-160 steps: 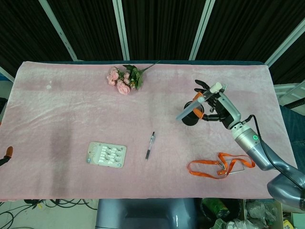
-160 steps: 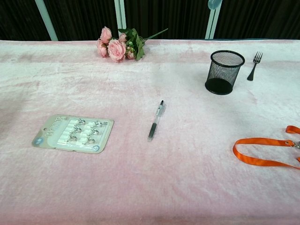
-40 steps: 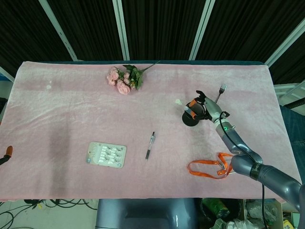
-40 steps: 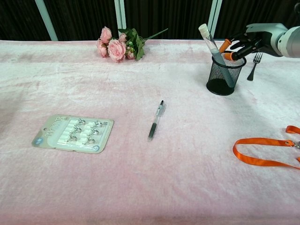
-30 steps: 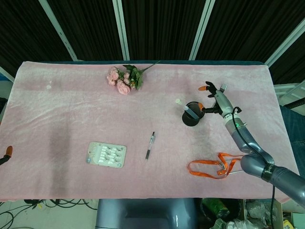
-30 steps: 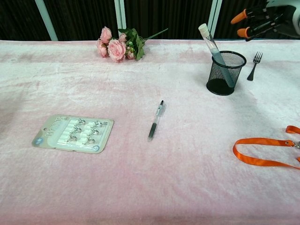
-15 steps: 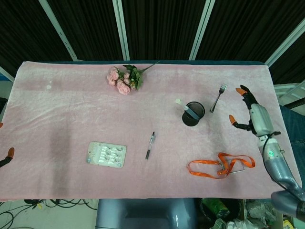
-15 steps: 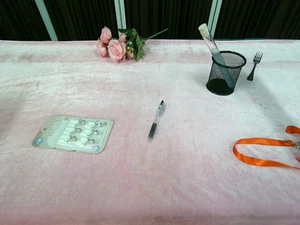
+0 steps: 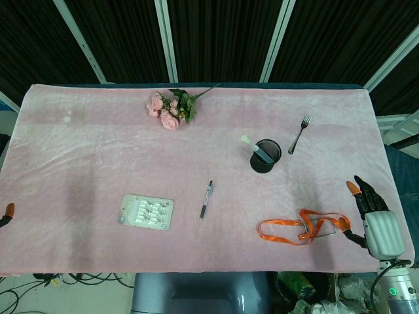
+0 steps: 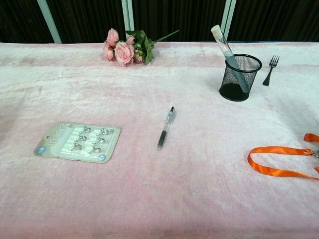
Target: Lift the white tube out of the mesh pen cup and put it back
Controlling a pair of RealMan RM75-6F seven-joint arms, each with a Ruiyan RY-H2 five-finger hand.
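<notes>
The white tube stands slanted in the black mesh pen cup, its capped end sticking out up and to the left. From the head view the tube leans over the rim of the cup. My right hand hangs at the table's near right corner, far from the cup, fingers spread and holding nothing. Of my left hand only an orange fingertip shows at the left edge of the head view. Neither hand appears in the chest view.
A fork lies right of the cup. An orange lanyard lies near my right hand. A pen lies mid-table, a card of clips at front left, pink flowers at the back.
My right hand let go of the tube in the cup and drew back to the near right corner of the table. The tube stays leaning in the cup.
</notes>
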